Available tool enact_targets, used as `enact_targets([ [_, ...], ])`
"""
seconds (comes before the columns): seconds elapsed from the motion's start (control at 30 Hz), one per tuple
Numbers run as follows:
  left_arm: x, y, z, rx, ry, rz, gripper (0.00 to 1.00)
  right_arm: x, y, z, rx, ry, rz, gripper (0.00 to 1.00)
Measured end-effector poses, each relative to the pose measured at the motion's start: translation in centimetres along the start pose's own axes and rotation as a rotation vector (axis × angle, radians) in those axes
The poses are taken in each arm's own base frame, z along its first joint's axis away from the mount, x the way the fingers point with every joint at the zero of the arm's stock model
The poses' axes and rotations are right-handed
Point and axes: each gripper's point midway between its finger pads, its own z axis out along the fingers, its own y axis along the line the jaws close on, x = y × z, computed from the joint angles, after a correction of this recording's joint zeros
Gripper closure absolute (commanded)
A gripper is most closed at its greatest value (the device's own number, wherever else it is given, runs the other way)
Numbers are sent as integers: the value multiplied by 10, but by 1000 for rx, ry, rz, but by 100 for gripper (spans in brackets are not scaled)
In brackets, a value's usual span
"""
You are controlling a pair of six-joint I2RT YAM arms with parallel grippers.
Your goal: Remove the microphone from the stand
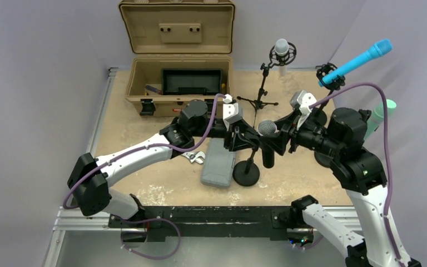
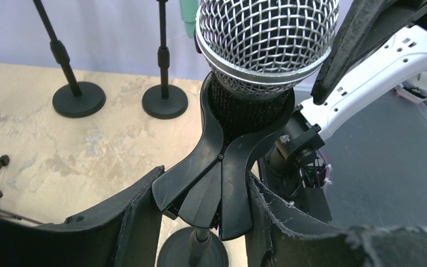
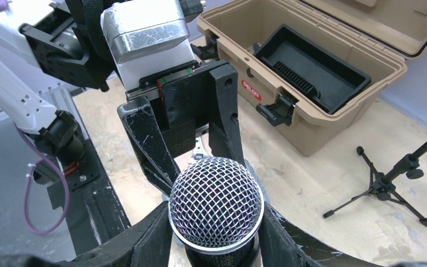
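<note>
Nearest the overhead view, a black rail (image 1: 217, 216) carries both arm bases along the near edge of the sandy counter (image 1: 300, 186). At the back stands an open tan toolbox (image 1: 169, 105), lid up, with a black tray (image 1: 192, 82) inside. The left arm (image 1: 139, 151) and right arm (image 1: 367, 186) bend inward and meet at mid-counter. A grey case (image 1: 218, 163) lies flat just left of a round-based stand (image 1: 246, 176). On that stand sits the microphone (image 1: 267, 128), mesh head uppermost, its body seated in the black clip (image 2: 222, 167). The left gripper (image 1: 243, 139) has its jaws clamped on the clip's lever wings. The right gripper (image 1: 281, 136) has its jaws closed on the microphone's mesh head. A small wrench (image 1: 193, 157) lies beside the case, under the left arm.
</note>
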Motion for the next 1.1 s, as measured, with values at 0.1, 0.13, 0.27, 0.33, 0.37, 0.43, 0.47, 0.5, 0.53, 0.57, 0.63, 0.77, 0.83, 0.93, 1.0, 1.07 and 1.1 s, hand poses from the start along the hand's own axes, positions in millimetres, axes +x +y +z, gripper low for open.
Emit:
enact_targets([
  [0.1,4,4,0,-18,26,-8,100,2,-2,5,-12,15,-3,100],
  [0.13,5,5,0,-22,32,-10,100,3,-2,6,-14,16,-5,100],
  [0.27,5,7,2,-31,38,-15,100,0,-4,8,-19,7,-9,100],
  [0.33,4,8,2,-38,36,-14,100,-3,-4,10,-25,2,-11,100],
  [0.37,4,9,2,-41,35,-14,100,-6,-4,11,-30,-2,-13,100],
  [0.43,2,11,3,-50,27,-9,100,-11,-4,13,-37,-9,-16,100],
  [0.47,0,12,3,-55,21,-5,100,-14,-5,13,-39,-12,-16,100],
  [0.5,-2,13,3,-60,15,-1,100,-16,-5,14,-41,-18,-18,100],
  [0.53,-4,14,3,-66,11,2,100,-19,-5,15,-46,-24,-19,100],
  [0.57,-6,15,3,-72,7,6,100,-22,-4,17,-53,-30,-17,100],
  [0.63,-8,16,2,-82,1,10,100,-26,-3,18,-64,-44,-11,100],
  [0.77,-12,15,1,-88,-10,16,68,-27,-1,16,-66,-64,-10,100],
  [0.83,-10,12,1,-86,-12,15,40,-22,3,12,-64,-76,-19,100],
  [0.93,3,1,-2,-84,-8,-13,16,-9,10,4,-68,-82,-21,100],
  [1.0,19,0,-6,-94,8,-39,14,-4,16,-3,-68,-93,-22,100],
  [1.07,34,0,-10,-98,22,-69,11,-4,19,-8,-67,-106,-28,100],
  [1.1,39,1,-11,-101,26,-77,10,-5,21,-11,-66,-115,-33,100],
])
